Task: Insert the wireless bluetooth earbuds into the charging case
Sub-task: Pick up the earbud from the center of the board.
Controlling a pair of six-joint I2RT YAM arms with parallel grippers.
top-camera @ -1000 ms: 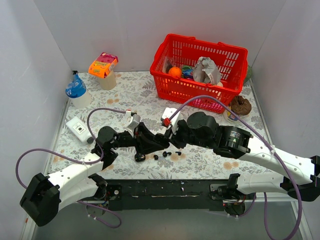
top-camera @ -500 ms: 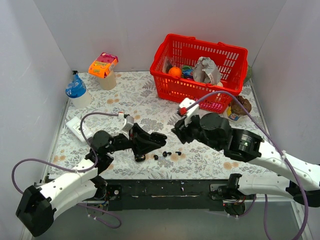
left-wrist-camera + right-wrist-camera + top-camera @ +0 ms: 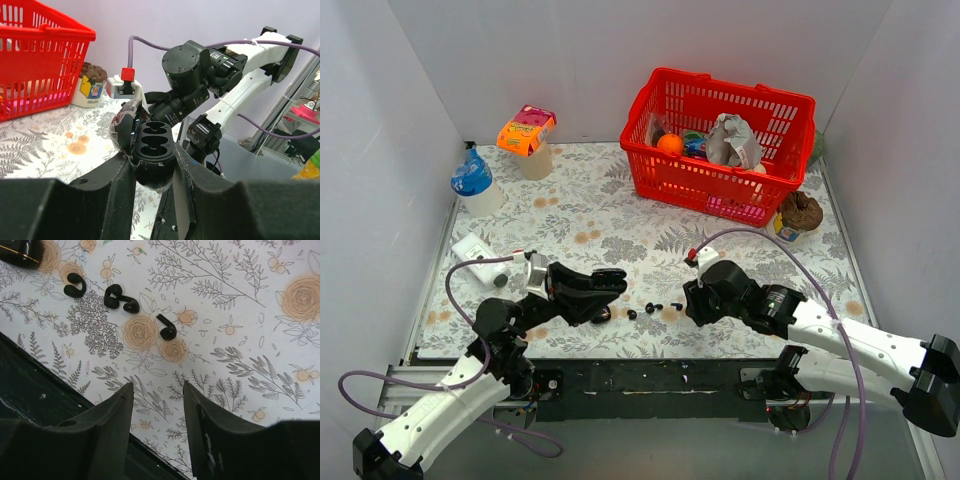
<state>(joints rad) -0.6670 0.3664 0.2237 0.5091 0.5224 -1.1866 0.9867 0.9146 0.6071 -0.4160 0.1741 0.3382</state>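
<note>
My left gripper (image 3: 608, 282) is shut on the open black charging case (image 3: 152, 150) and holds it above the table, with its two empty sockets facing up. Several tiny black earbuds (image 3: 655, 307) lie on the floral tabletop between the two grippers. In the right wrist view they lie ahead of the fingers, one nearest (image 3: 167, 329) and the others further left (image 3: 120, 297). My right gripper (image 3: 692, 300) is open and empty, low over the table just right of the earbuds; it also shows in the right wrist view (image 3: 157, 385).
A larger black oval piece (image 3: 602, 313) lies on the table beneath the left gripper. A red basket (image 3: 700, 190) of odds and ends stands at the back right, with a brown-topped cup (image 3: 800, 212) beside it. A blue-capped bottle (image 3: 470, 180), an orange packet (image 3: 527, 132) and a white box (image 3: 475, 250) are at the left.
The left arm moved a little to the left with the case in it. The right arm came down from above the middle to a low spot right of the earbuds.
</note>
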